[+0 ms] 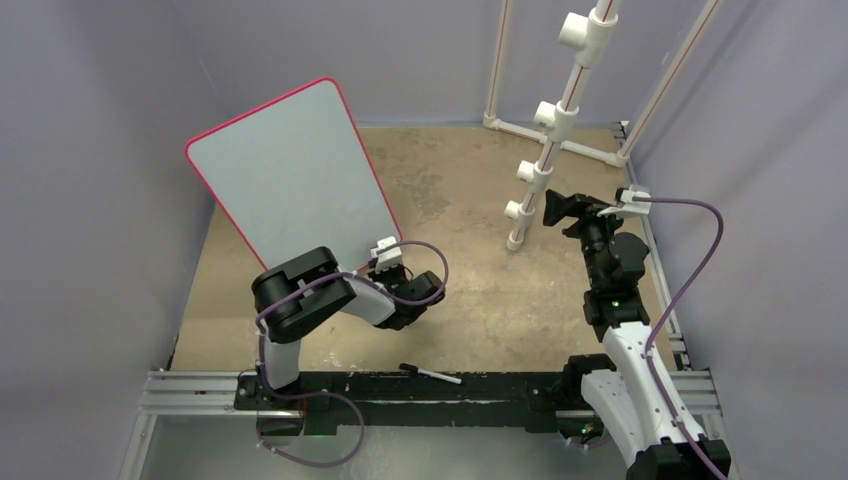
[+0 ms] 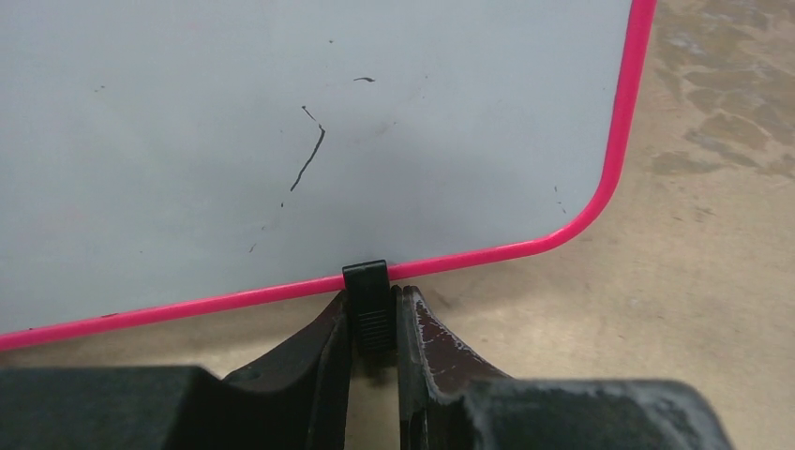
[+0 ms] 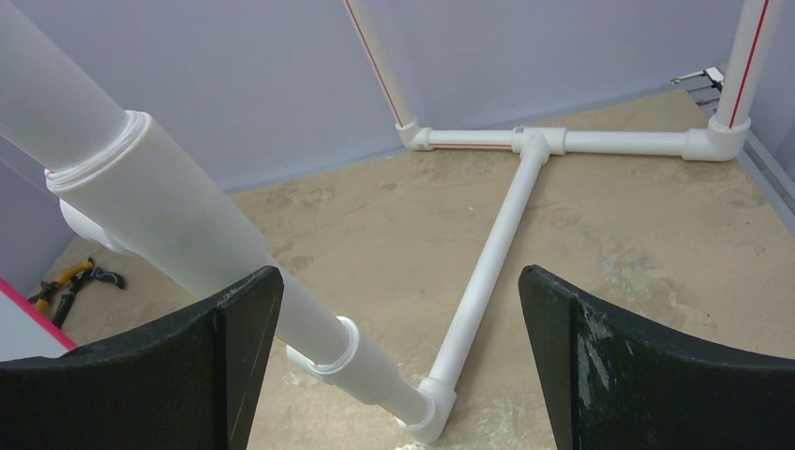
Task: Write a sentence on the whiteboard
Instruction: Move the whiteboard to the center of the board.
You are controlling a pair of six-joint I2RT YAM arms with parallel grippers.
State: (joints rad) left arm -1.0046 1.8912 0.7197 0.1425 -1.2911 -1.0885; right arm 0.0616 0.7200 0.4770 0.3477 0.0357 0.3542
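The whiteboard (image 1: 290, 165), white with a pink rim, is tilted up over the left part of the table. My left gripper (image 1: 388, 258) is at its near right edge. In the left wrist view the left gripper (image 2: 373, 302) is shut on the board's small black foot (image 2: 367, 292) at the pink rim (image 2: 525, 248). No sentence shows; the whiteboard (image 2: 187, 141) bears only a few thin stray black marks (image 2: 309, 159). A black-capped marker (image 1: 432, 374) lies on the near rail between the arms. My right gripper (image 1: 556, 207) is open and empty beside the pipe stand; it also shows in its wrist view (image 3: 401, 291).
A white PVC pipe stand (image 1: 548, 150) rises at the back right, its base pipes on the table (image 3: 492, 248) and one pipe close to the right gripper's left finger (image 3: 187, 225). Yellow-handled pliers (image 3: 66, 284) lie far left. Grey walls enclose the table.
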